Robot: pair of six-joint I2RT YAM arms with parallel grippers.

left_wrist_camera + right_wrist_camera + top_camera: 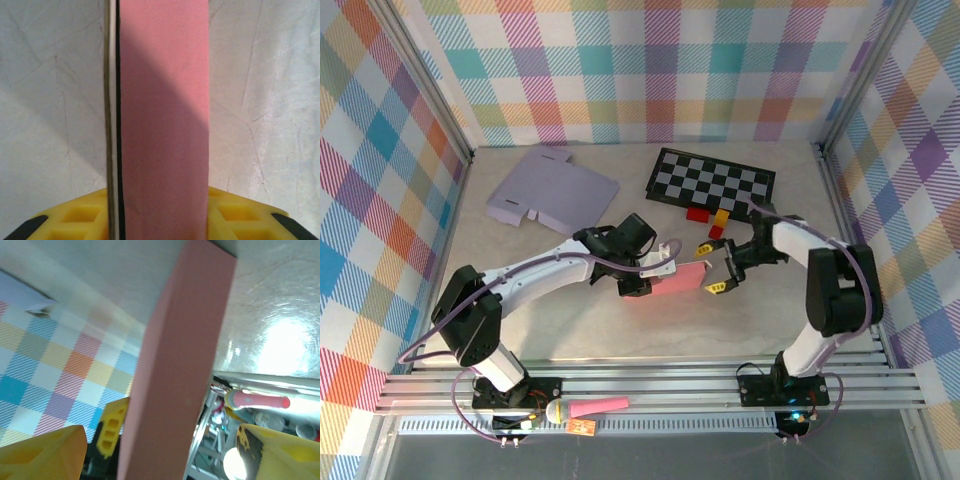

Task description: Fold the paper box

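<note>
The pink paper box point(678, 278) lies folded into a long slab in the middle of the table. My left gripper point(642, 277) holds its left end. In the left wrist view the paper box point(162, 120) runs straight up between both yellow fingers point(70, 220), touching them, with a pale flap edge along its left side. My right gripper point(713, 267) straddles the box's right end, one yellow fingertip on each side and clear of it. The right wrist view has the paper box point(175, 370) passing between wide-apart fingers point(45, 455) with gaps on both sides.
A flat lavender cardboard sheet point(550, 188) lies at the back left. A black-and-white checkered board point(712, 180) sits at the back right, with a red block point(698, 213) and a yellow block point(720, 218) just in front of it. A pink-handled tool point(590, 407) rests on the front rail.
</note>
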